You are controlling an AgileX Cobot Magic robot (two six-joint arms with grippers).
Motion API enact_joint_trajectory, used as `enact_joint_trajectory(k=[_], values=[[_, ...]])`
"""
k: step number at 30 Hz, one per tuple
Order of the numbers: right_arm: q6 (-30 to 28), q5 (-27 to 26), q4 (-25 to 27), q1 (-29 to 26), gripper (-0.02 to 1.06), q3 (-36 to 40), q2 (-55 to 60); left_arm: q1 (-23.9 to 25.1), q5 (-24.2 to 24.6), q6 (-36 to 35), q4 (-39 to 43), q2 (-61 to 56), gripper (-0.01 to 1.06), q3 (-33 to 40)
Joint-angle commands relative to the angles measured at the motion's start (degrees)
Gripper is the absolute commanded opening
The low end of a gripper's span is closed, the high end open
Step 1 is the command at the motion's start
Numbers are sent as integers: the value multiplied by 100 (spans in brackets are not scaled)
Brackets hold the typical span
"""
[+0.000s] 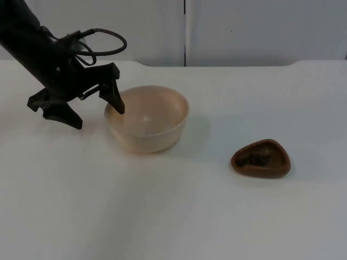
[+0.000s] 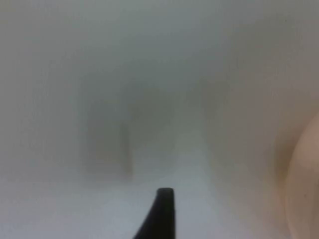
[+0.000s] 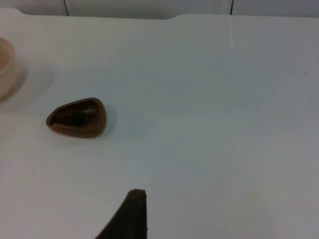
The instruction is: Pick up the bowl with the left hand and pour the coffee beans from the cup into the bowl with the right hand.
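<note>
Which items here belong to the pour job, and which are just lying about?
In the job:
- cream bowl, left end effector open at its rim
- brown cup holding coffee beans, standing alone

Lying about:
- nothing; only the white table and grey partition wall

so the left gripper [image 1: 98, 117] is down low at the left side of the cream bowl [image 1: 147, 118], fingers spread wide. one fingertip sits right at the bowl's left rim, looks like it's touching or just inside the edge, hard to say which, and the other finger is out over the white table [image 1: 173, 216] well clear of the bowl. bowl's upright on the table and looks empty inside. off to the right and a bit nearer the camera there's a small brown rounded-triangle cup [image 1: 261, 158] with dark coffee beans [image 1: 256, 157] in it, well apart from the bowl. grey partition wall [image 1: 244, 27] runs along the back.
</note>
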Motion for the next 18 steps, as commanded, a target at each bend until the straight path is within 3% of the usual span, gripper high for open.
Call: enact_joint_trajectory(k=[1, 5, 18], values=[[11, -28, -7, -29, 105, 1, -16, -19, 5, 27, -100, -9, 75, -42], [11, -28, -7, -29, 105, 1, -16, -30, 5, 27, -100, -4, 68, -42], [11, -28, -86, -29, 105, 1, -16, -178, -6, 225, -163, 126, 68, -42]])
